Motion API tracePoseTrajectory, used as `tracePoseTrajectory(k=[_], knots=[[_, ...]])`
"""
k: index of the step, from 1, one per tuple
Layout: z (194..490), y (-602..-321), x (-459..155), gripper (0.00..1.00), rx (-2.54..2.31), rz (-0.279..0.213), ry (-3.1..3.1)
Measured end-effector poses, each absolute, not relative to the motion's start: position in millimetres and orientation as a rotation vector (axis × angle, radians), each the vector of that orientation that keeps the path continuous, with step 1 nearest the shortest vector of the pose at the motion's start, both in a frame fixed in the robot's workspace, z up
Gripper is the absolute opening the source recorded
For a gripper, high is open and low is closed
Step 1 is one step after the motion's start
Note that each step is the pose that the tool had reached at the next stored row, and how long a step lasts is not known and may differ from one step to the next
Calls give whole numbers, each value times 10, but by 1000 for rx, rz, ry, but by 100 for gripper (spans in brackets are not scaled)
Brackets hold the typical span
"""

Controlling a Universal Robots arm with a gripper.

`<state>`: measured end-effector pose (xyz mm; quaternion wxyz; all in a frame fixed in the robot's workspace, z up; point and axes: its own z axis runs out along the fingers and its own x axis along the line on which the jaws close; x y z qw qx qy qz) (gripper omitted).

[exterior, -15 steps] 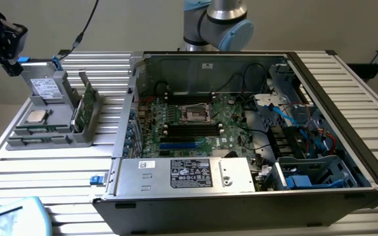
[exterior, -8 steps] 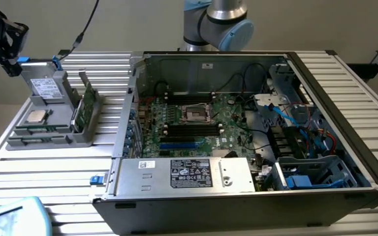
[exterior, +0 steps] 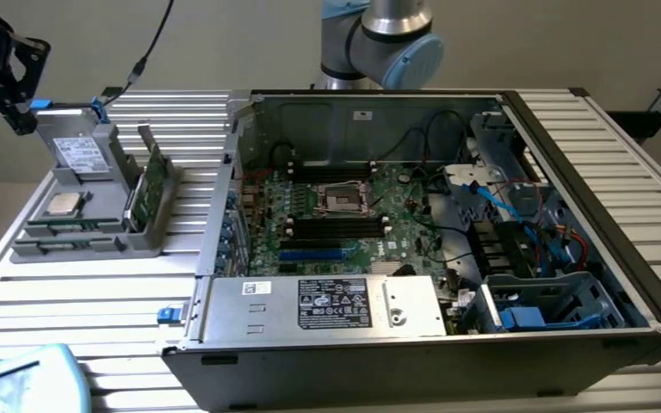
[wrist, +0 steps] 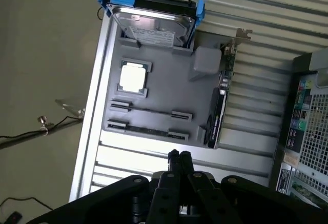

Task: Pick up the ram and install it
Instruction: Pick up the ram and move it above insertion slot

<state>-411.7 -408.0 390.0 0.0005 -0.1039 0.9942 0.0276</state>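
A grey parts tray lies on the slatted table beside the open computer case. The ram shows as a thin dark stick on edge in the long holder beside the CPU; I place the ram there, though it is hard to make out. My gripper hangs high above the table's edge near the tray, well clear of the ram. Its fingers are shut together with nothing between them. The motherboard with its black slots lies inside the case.
The tray also carries a hard drive in a blue bracket and a wider green card standing on edge. The case holds a power supply, cables and a drive cage. A blue-white object sits at the table's near corner.
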Motion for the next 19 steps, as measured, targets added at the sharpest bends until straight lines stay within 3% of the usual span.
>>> tracePoseTrajectory(k=[19], knots=[[3863, -4080, -4116, 11, -862, 87, 3031]])
